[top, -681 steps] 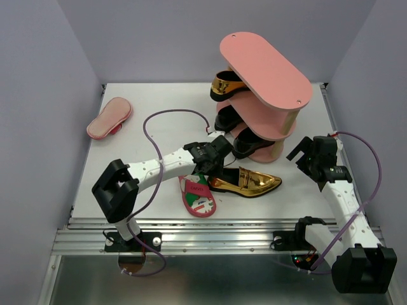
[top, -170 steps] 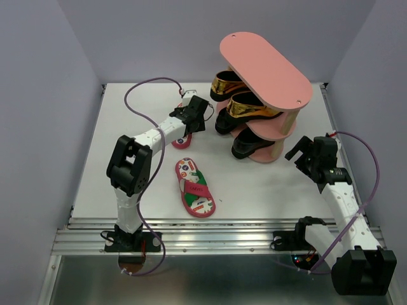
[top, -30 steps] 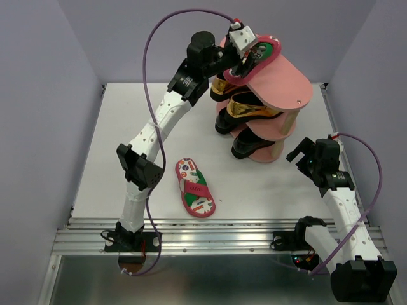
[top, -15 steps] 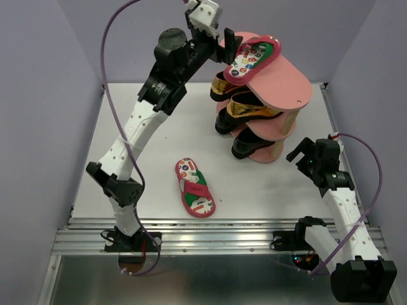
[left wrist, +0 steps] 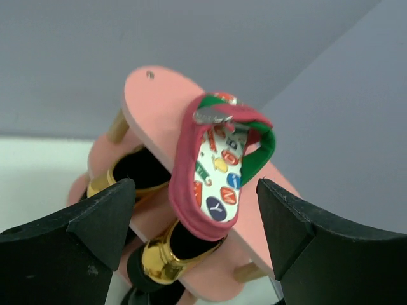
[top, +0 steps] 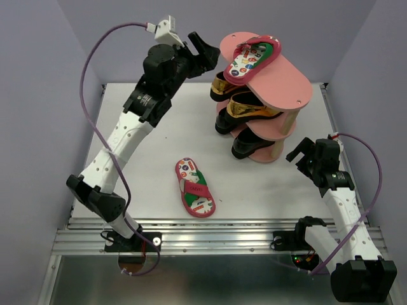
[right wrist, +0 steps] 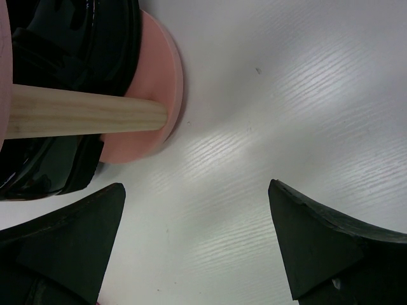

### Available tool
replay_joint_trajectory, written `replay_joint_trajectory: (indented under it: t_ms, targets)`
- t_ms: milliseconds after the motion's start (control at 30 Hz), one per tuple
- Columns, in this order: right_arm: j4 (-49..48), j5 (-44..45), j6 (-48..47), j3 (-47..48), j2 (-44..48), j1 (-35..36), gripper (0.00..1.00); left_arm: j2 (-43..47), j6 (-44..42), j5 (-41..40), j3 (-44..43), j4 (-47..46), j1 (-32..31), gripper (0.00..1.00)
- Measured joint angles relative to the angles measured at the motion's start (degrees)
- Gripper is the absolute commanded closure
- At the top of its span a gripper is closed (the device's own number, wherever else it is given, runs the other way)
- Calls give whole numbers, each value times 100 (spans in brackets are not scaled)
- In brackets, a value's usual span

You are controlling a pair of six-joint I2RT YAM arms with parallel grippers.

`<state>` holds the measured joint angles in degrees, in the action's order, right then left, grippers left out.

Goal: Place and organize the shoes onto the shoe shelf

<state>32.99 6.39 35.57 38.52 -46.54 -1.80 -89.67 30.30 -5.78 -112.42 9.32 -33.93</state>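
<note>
Ahead of spread left end effector (left wrist: 196,188), flip-flop (left wrist: 219,166) atop shoe shelf (left wrist: 151,96).

A flat white table top (top: 267,190) fills the middle of the space. Three plain, pale purple walls stand round it: a back wall (top: 337,32), a left wall (top: 32,127) and a right wall (top: 385,95). A silver metal rail (top: 216,238) with long grooves runs along the near edge of the table. Below the rail lies a dull grey-green sheet (top: 222,279). Seen close, the table top has thin wavy lines like wood grain, and a soft bright patch of light. Shadows are faint.
</note>
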Motion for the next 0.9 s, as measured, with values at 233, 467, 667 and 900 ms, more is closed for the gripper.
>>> replay_joint_trajectory:
  t_ms: [233, 467, 667, 900]
  targets:
    - [0, -2, -2, 0, 0, 0, 0, -579, 1102, 800, 968, -103, 195, 10]
    - [0, -4, -2, 0, 0, 0, 0, -691, 1821, 1429, 1226, -675, 424, 11]
    - [0, -4, -2, 0, 0, 0, 0, -691, 2371, 1871, 1786, -1362, 522, 14]
    - [-2, -11, -2, 0, -11, 0, 0, -654, 2769, 2063, 2225, -2009, 546, 15]
